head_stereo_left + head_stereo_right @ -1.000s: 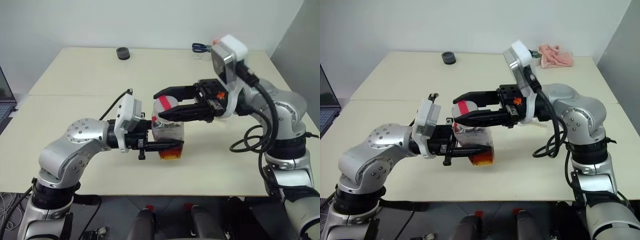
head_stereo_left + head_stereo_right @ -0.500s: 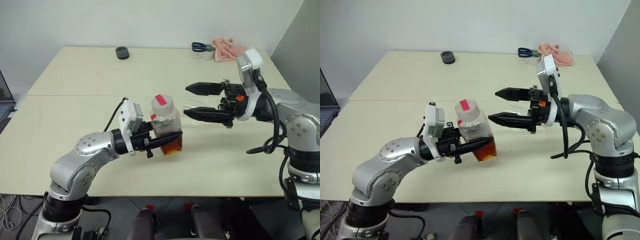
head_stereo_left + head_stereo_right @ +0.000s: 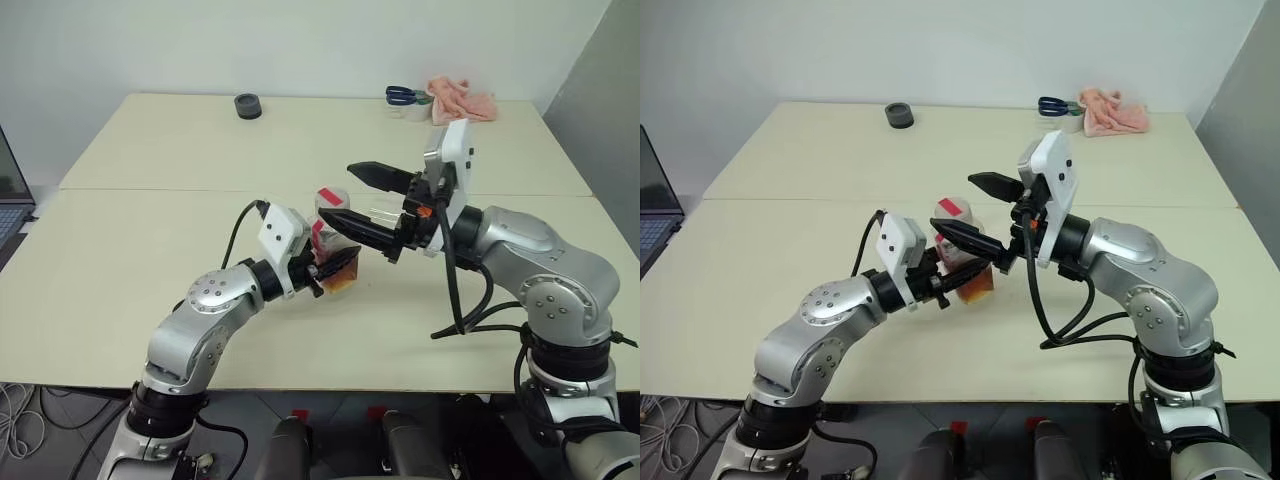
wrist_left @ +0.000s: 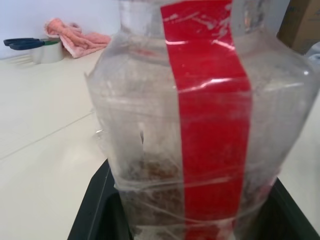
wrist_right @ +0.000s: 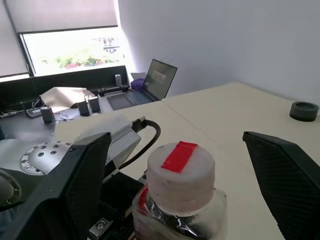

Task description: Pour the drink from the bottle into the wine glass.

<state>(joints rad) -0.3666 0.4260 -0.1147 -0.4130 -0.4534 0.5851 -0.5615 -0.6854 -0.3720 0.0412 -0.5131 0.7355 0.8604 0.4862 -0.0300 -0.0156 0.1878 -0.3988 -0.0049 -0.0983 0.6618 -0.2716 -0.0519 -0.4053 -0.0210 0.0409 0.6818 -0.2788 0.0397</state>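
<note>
My left gripper (image 3: 338,268) is shut on the lower body of the bottle (image 3: 327,240) and holds it upright just above the table (image 3: 150,220). The bottle is clear, with a red strip (image 4: 210,120) and a white cap (image 5: 181,172) carrying a red patch. The reddish-brown drink (image 3: 977,283) sits in its bottom. My right gripper (image 3: 953,203) is open, one finger on each side of the cap (image 3: 330,198) and clear of it. A faint clear glint (image 3: 377,212) shows between the right fingers; I cannot tell whether it is the wine glass.
At the far edge of the table lie a black round object (image 3: 246,104), scissors in a small cup (image 3: 405,96) and a pink cloth (image 3: 462,100). A laptop (image 3: 655,205) stands off the left side.
My right gripper let go of the cap, drew away to the right and opened wide, then came back with its fingers astride the cap. My left arm carried the bottle forward and lower.
</note>
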